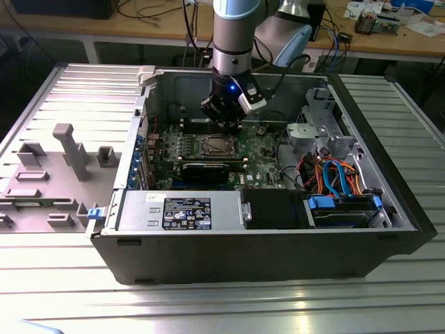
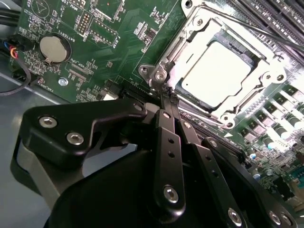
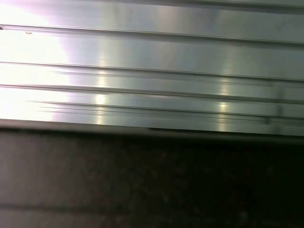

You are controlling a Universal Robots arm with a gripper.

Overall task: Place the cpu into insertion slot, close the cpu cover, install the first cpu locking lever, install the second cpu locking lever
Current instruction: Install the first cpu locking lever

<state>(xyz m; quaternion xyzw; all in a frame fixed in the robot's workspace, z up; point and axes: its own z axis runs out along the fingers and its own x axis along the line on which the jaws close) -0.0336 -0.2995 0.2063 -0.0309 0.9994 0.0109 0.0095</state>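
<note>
Black claw (image 2: 164, 97) beside dull-silver square cpu (image 2: 216, 73) — framed

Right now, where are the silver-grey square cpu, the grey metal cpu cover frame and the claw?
silver-grey square cpu (image 2: 216, 73): second wrist view, middle of its metal top.
grey metal cpu cover frame (image 2: 259, 47): second wrist view, on one side bar of the frame.
claw (image 2: 166, 95): second wrist view, between its fingertips by the socket corner.

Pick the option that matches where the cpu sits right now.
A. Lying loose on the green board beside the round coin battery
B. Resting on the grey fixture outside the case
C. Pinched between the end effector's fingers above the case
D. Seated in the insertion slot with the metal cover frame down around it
D: in the second wrist view the cpu lies flat in the insertion slot, the cpu cover framing it.
</note>
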